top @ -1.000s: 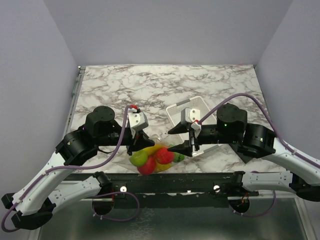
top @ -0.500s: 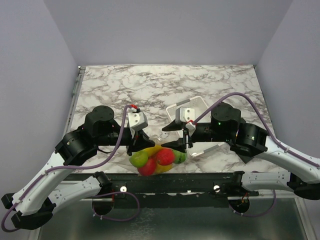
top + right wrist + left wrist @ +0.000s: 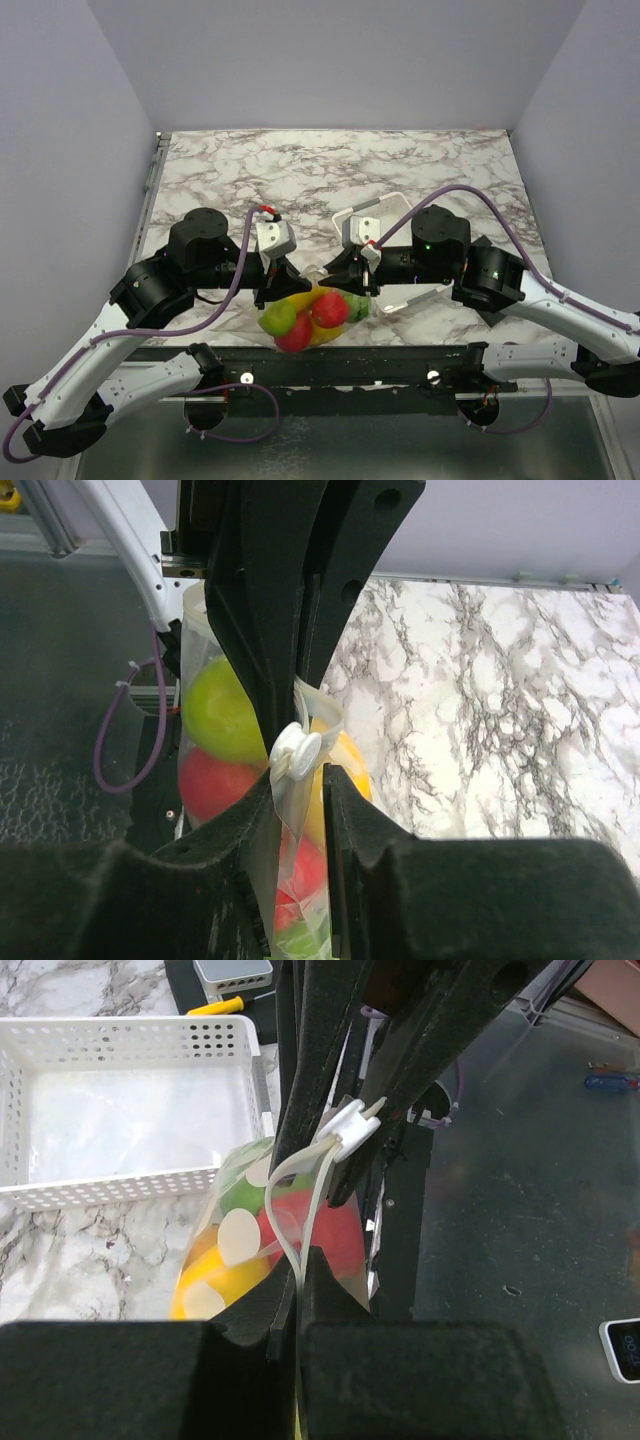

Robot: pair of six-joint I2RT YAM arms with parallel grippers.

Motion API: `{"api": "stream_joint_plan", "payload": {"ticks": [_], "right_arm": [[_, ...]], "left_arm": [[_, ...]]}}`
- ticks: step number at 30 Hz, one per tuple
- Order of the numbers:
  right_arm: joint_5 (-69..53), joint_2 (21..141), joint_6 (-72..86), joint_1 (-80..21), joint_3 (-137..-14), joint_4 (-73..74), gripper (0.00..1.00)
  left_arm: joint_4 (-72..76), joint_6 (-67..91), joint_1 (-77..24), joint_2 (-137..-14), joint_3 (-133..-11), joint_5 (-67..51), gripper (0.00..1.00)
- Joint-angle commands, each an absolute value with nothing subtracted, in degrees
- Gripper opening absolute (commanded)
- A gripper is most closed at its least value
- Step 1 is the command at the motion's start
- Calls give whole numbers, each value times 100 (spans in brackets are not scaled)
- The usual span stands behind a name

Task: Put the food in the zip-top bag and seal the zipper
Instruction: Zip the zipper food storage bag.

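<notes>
The zip-top bag (image 3: 345, 312) hangs at the table's front edge, filled with the food (image 3: 312, 318): red, light green and yellow toy fruits. My left gripper (image 3: 272, 292) is shut on the zipper (image 3: 290, 1210) strip near the middle of the bag's top; in the left wrist view the strip runs between the closed left gripper (image 3: 297, 1260). My right gripper (image 3: 349, 284) straddles the bag's top by the white slider (image 3: 297, 754). In the right wrist view the right gripper (image 3: 300, 778) is narrow with a gap, the film between its jaws. The red fruit (image 3: 215, 780) and the green fruit (image 3: 222, 712) show through.
A white slotted basket (image 3: 396, 204) stands just behind the right gripper; it looks bare inside, with its rim (image 3: 130, 1028) close behind the bag. The table's front edge and a dark rail (image 3: 330, 365) lie right under the bag.
My right arm has moved left to the bag and its jaws have narrowed around the bag's top. The left gripper and the bag have stayed in place.
</notes>
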State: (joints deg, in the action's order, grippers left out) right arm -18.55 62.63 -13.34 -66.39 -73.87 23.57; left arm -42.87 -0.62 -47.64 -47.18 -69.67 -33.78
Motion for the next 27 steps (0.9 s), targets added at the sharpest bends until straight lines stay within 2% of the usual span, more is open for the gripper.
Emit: {"api": "stream_joint_plan", "payload": {"ticks": [1,7,11,13,16,19,21,27], "right_arm": [[-1874,6316,-1257,-6669,-7308,2180,23],[-1942,6333,-1258,-6663,-7328,2221,1],[-2121,6270,-1292,-6670,-7352,2225,1],[-2229,6241,-1300,-6668,-7384,2243,1],[-2279,6269,-1301,-6668,-7514,2394,1],[-2349,6322,-1288,-6664,-7622,2519,1],[-2410,6324,-1247,-6668,-7642,2525,1],[-2648,6433,-1124,-6663,-7733,2699,1]], "left_arm": [[-3995,-18,-4763,-4693,-7133,-3697,0],[-3981,-42,-4757,-4620,-7103,-3668,0],[-3983,-44,-4761,-4561,-7039,-3575,0],[-3983,-28,-4761,-4525,-7008,-3454,10],[-3974,-26,-4761,-4471,-7032,-3357,35],[-3963,-57,-4761,-4465,-7141,-3348,50],[-3888,-61,-4760,-4465,-7202,-3342,54],[-3486,-19,-4760,-4424,-7179,-3382,55]]}}
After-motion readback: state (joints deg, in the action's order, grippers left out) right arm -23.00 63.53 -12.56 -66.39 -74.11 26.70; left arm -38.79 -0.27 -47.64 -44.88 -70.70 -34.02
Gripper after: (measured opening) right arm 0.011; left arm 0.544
